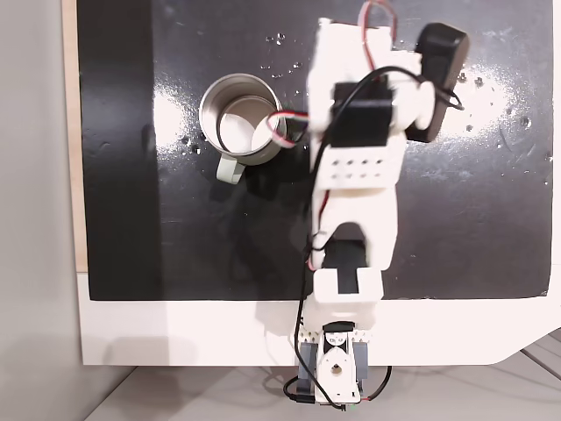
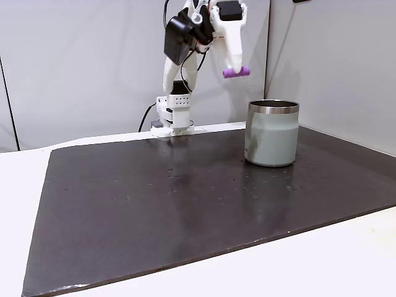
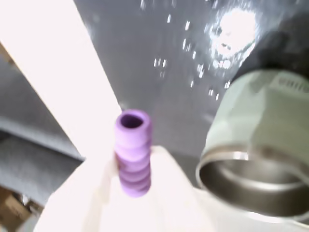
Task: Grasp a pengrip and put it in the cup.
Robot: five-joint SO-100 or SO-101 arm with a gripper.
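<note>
Fingers (image 2: 237, 67) are pinched on the pengrip (image 2: 237, 72), held crosswise and lifted well above the table (image 2: 185, 204). In the wrist view the pengrip (image 3: 133, 152) is seen end-on, ribbed, open bore facing out, seated between the pale fingers (image 3: 169, 193).

The cup (image 2: 272, 133) stands upright on the dark mat (image 2: 136, 210), down and to the right of the pengrip in the side fixed view; not yet over the opening. In the wrist view the cup (image 3: 263, 154) sits right of the pengrip, rim clear.

Step in hand, as judged: carry to the cup. The pengrip should be brought over the middle of the opening before release, and lowered close to the rim so it is not bounced out. The sideways hold means the full length must clear the rim; centring matters.

In the top fixed view the cup (image 1: 243, 121) is left of the arm (image 1: 355, 167), handle (image 1: 230, 168) toward the near edge. A red-white cable (image 1: 279, 123) loops over the cup's rim side and could be snagged. Small shiny specks (image 2: 260, 185) are scattered on the mat; nothing else is seen in the path.
</note>
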